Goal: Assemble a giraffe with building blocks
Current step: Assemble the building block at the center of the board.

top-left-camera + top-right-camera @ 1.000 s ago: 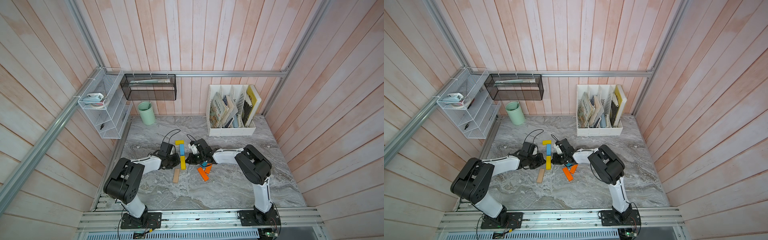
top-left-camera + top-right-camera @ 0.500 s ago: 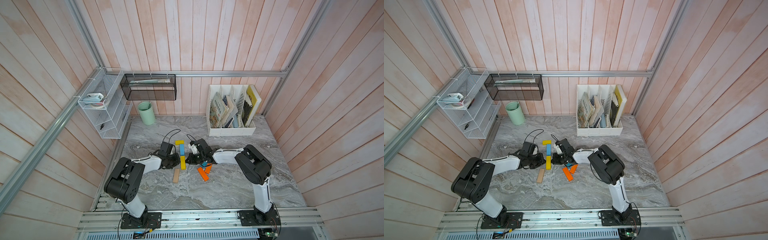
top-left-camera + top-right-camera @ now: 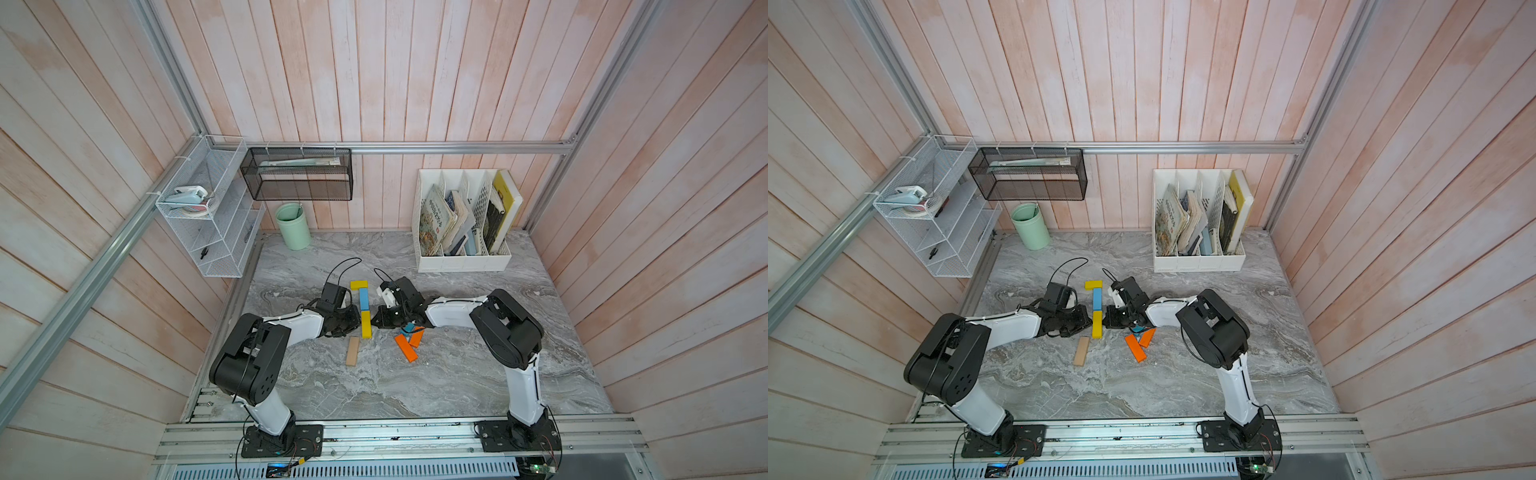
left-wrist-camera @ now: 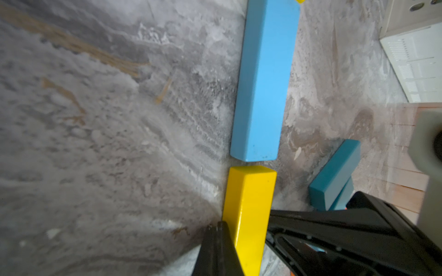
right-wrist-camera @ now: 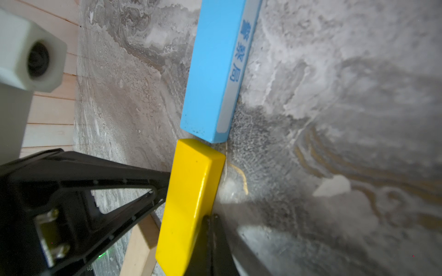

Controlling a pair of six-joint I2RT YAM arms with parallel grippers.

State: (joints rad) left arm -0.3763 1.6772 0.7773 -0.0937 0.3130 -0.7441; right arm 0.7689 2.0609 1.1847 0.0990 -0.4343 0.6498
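Two closed grippers touch your long yellow block (image 3: 366, 324) at the middle of the table (image 3: 457, 374): left gripper (image 3: 357, 323) one side, right gripper (image 3: 375, 322) opposite. Beyond it, the blue block (image 3: 364, 299) and short yellow block (image 3: 358, 285) run toward the back edge.

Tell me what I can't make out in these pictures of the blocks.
- Teal blocks: both top views, mostly under the right gripper.
- Long yellow bar: left wrist view, near end cut off by the frame edge.
- Tan block: right wrist view, only a sliver behind the left gripper.
- Cup contents: both top views, too small.
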